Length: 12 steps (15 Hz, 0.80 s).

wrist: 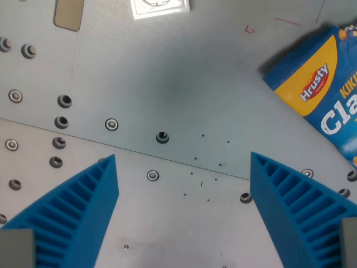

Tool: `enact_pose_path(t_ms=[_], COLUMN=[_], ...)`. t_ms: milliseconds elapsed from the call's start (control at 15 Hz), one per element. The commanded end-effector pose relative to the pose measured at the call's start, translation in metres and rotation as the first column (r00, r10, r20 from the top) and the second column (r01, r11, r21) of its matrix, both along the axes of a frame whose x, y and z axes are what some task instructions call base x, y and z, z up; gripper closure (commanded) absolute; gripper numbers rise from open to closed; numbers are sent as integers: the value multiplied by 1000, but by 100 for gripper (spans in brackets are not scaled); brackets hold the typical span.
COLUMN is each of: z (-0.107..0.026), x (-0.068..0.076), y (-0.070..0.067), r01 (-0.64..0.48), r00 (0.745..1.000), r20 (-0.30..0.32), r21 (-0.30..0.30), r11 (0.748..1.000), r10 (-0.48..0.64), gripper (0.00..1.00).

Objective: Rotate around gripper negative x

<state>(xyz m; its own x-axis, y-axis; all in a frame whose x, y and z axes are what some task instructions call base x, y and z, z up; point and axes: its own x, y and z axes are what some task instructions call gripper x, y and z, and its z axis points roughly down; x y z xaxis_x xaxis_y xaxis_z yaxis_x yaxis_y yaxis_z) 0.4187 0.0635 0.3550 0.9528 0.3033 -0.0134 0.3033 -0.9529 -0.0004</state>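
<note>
An empty end effector (184, 192) hangs above a grey metal surface (167, 72), its blue ribbed fingers (78, 209) spread wide.

The bolted surface fills the wrist view, a seam running across it from left down to right. At far right lies a blue-and-yellow snack bag (323, 92), sealed as far as can be seen, its contents hidden; it is well apart from the fingers. A white card (160, 8) and a tan tag (68, 13) sit at the far edge, and a dark bolt hole (162, 137) lies between the fingers. The task involves only the end effector itself: the turn should probably be slow and purely rotational, holding height so the fingertips clear the surface.
</note>
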Motion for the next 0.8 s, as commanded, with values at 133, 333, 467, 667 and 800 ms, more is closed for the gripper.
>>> enact_pose_path(t_ms=[133, 333, 467, 667, 800], z=[2, 2, 2, 2, 2], x=[0, 0, 0, 0, 0], y=[0, 0, 0, 0, 0], r01=[-1, -1, 0, 1, 2], r00=[1000, 1000, 999, 999, 999], r20=[14, 26, 34, 46, 54], r21=[-25, -63, -88, -126, -151], r11=[1000, 998, 996, 992, 988], r10=[1, 2, 3, 5, 7], gripper=[0, 0, 0, 0, 0])
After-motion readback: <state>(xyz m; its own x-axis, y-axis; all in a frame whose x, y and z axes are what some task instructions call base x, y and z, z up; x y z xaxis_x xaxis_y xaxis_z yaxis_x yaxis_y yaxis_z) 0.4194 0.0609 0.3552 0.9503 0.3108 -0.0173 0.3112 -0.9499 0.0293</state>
